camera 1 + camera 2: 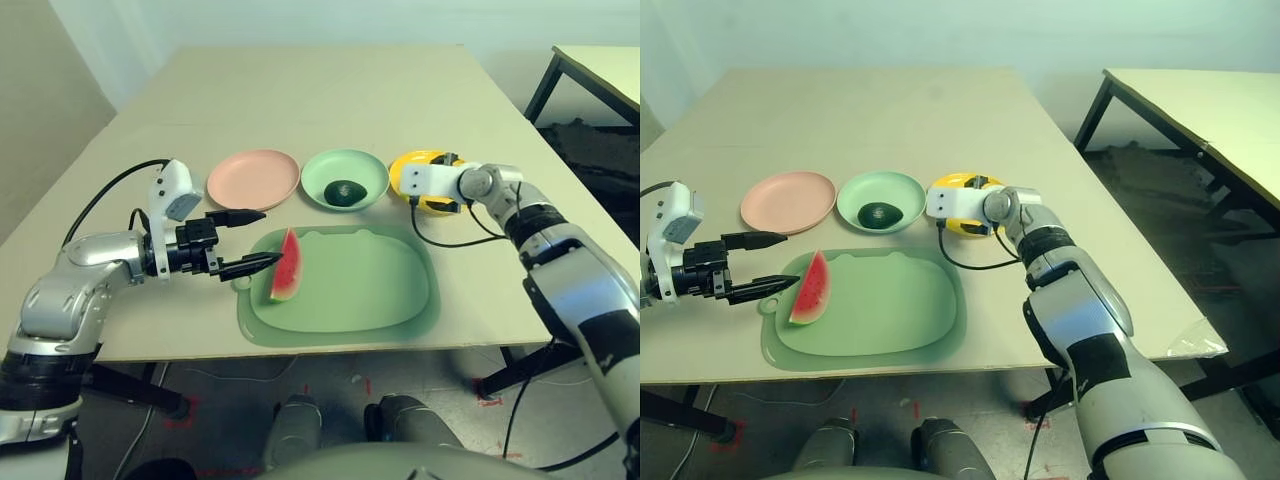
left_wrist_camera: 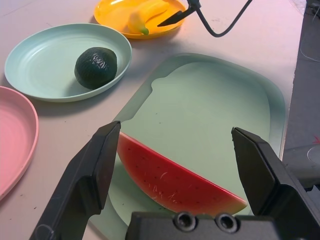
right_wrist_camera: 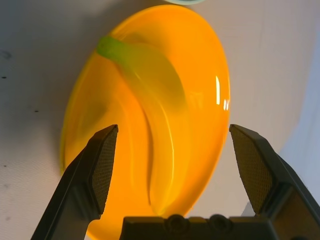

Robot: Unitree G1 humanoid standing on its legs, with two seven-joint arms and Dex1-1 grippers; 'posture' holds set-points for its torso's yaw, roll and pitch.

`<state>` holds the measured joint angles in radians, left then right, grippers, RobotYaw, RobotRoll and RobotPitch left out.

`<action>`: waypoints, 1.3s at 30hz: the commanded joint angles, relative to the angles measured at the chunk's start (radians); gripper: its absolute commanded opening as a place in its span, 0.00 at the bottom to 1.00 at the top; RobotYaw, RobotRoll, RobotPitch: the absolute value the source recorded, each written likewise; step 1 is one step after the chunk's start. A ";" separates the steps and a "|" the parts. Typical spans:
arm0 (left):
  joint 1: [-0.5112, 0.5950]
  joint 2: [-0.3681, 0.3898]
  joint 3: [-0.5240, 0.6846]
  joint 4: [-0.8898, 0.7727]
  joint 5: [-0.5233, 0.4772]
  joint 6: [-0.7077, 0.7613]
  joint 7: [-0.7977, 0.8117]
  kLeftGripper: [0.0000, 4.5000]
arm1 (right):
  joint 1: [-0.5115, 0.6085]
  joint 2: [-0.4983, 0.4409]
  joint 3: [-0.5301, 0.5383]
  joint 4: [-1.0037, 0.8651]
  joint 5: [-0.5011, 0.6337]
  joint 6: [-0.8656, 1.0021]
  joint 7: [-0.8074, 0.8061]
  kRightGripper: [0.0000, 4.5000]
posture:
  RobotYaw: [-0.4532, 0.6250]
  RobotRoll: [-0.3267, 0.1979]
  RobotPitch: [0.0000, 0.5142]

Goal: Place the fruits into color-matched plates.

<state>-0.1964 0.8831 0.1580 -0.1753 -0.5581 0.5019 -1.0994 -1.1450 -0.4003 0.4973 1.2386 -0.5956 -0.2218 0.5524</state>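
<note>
The watermelon wedge [image 2: 175,182] stands on the green mat [image 1: 380,290], ahead of and below the spread fingers of the left gripper [image 1: 248,241] (unheld), forearm level. The right gripper [image 3: 172,170] hovers open over the banana [image 3: 155,110] in the yellow plate [image 3: 205,65].

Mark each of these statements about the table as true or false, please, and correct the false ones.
1. The avocado lies in the mint green plate. True.
2. The watermelon wedge is already in the pink plate. False: it rests on the green mat, and the pink plate holds nothing.
3. The banana lies in the yellow plate. True.
4. The left gripper is shut on the watermelon wedge. False: its fingers are open, with the wedge ahead of and below them.
5. The right gripper is open above the yellow plate. True.
6. The three plates stand on the green mat. False: they stand in a row on the table beyond the mat.
</note>
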 commanded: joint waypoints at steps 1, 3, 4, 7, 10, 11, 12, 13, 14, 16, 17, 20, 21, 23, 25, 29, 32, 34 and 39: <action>-0.008 0.003 0.007 0.000 -0.002 0.005 -0.001 1.00 | -0.033 -0.022 -0.028 -0.041 0.035 -0.028 0.070 0.99 | 0.50 0.62 0.07; -0.011 0.009 0.011 0.009 0.000 0.002 -0.007 1.00 | -0.037 -0.034 -0.043 -0.094 0.067 -0.048 0.151 0.99 | 0.50 0.62 0.07; -0.011 0.013 0.012 0.013 0.001 0.000 -0.011 1.00 | -0.034 -0.042 -0.049 -0.131 0.086 -0.058 0.199 0.99 | 0.49 0.62 0.07; -0.010 0.031 0.020 0.034 0.007 -0.014 -0.033 1.00 | -0.010 -0.069 -0.069 -0.292 0.150 -0.065 0.350 0.99 | 0.49 0.62 0.07; -0.012 0.049 0.019 0.056 0.020 -0.034 -0.054 1.00 | 0.031 -0.072 -0.119 -0.459 0.256 0.032 0.473 0.99 | 0.49 0.62 0.07; -0.014 0.055 0.018 0.061 0.024 -0.043 -0.060 1.00 | 0.053 -0.062 -0.151 -0.527 0.314 0.098 0.512 0.99 | 0.49 0.62 0.07; -0.016 0.058 0.017 0.065 0.028 -0.050 -0.063 1.00 | 0.077 -0.051 -0.179 -0.593 0.370 0.160 0.545 0.99 | 0.49 0.62 0.07; -0.018 0.062 0.017 0.069 0.032 -0.058 -0.065 1.00 | 0.110 -0.037 -0.213 -0.667 0.433 0.242 0.571 0.99 | 0.49 0.62 0.07; -0.020 0.065 0.016 0.072 0.037 -0.065 -0.066 1.00 | 0.141 -0.027 -0.241 -0.732 0.486 0.308 0.590 0.99 | 0.49 0.62 0.07; -0.023 0.068 0.015 0.079 0.053 -0.082 -0.064 1.00 | 0.208 -0.016 -0.284 -0.845 0.571 0.420 0.607 0.99 | 0.49 0.62 0.07; -0.026 0.070 0.013 0.087 0.069 -0.100 -0.060 1.00 | 0.260 -0.008 -0.314 -0.913 0.637 0.482 0.621 0.99 | 0.49 0.62 0.07; -0.032 0.077 0.004 0.115 0.125 -0.161 -0.050 1.00 | 0.401 0.028 -0.415 -1.063 0.824 0.630 0.617 0.99 | 0.50 0.62 0.08; -0.035 0.079 -0.001 0.123 0.144 -0.183 -0.049 1.00 | 0.448 0.038 -0.444 -1.094 0.875 0.651 0.613 0.99 | 0.50 0.62 0.08; -0.049 0.076 -0.012 0.147 0.189 -0.238 -0.036 1.00 | 0.549 0.034 -0.466 -1.139 0.944 0.628 0.657 0.99 | 0.50 0.62 0.09; -0.065 0.079 -0.044 0.183 0.268 -0.335 -0.027 1.00 | 0.630 0.021 -0.471 -1.148 0.977 0.585 0.696 0.99 | 0.50 0.62 0.08; -0.115 0.070 -0.116 0.256 0.404 -0.578 -0.029 1.00 | 0.737 -0.006 -0.469 -1.109 1.001 0.472 0.773 0.99 | 0.50 0.62 0.08; -0.181 0.038 -0.160 0.281 0.450 -0.715 -0.032 1.00 | 0.768 -0.005 -0.480 -1.073 1.028 0.412 0.806 0.99 | 0.50 0.62 0.08; -0.217 0.034 -0.200 0.299 0.486 -0.803 -0.058 1.00 | 0.776 0.003 -0.490 -1.057 1.049 0.396 0.815 0.99 | 0.50 0.62 0.07; -0.336 0.046 -0.315 0.358 0.533 -0.968 -0.180 1.00 | 0.779 0.008 -0.498 -1.020 1.070 0.360 0.833 0.99 | 0.49 0.62 0.07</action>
<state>-0.5098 0.9213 -0.1273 0.1656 -0.0436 -0.4242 -1.2359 -0.3706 -0.3946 0.0120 0.1999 0.4620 0.1539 1.3784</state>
